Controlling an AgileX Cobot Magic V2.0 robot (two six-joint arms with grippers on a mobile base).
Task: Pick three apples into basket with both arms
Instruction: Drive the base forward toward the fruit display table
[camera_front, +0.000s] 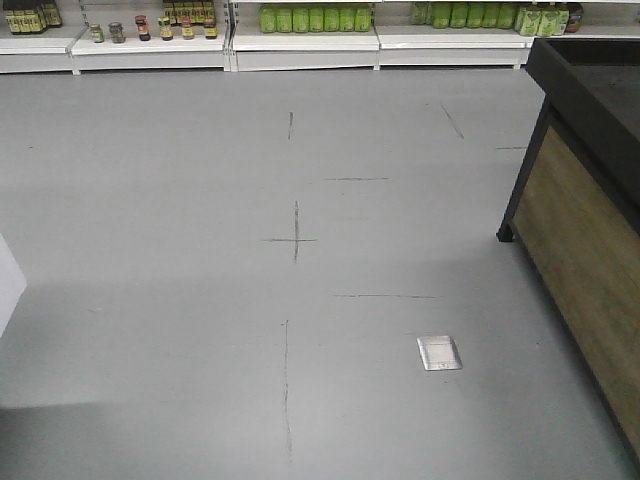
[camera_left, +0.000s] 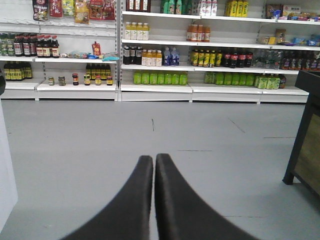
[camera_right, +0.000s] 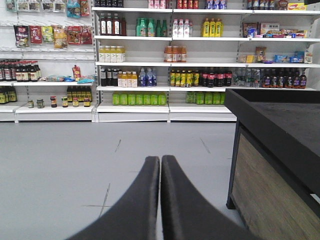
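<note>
Left pincer: jaws pressed together, holding nothing; right pincer: likewise; apples, basket: not in any of my views, bearing unknown; dark-topped table: lies right of both pincers, closer to the right one; I judge the fruit may sit there.

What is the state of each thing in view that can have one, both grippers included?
Left gripper: shut, fingers touching, holding nothing.
Right gripper: shut, fingers touching, holding nothing.
Store shelves: stocked, bottles and jars upright in rows.
Metal floor plate: lying flat in the floor.
Display counter: standing at the right, top seen only in part.
Apples, basket: in no view.
</note>
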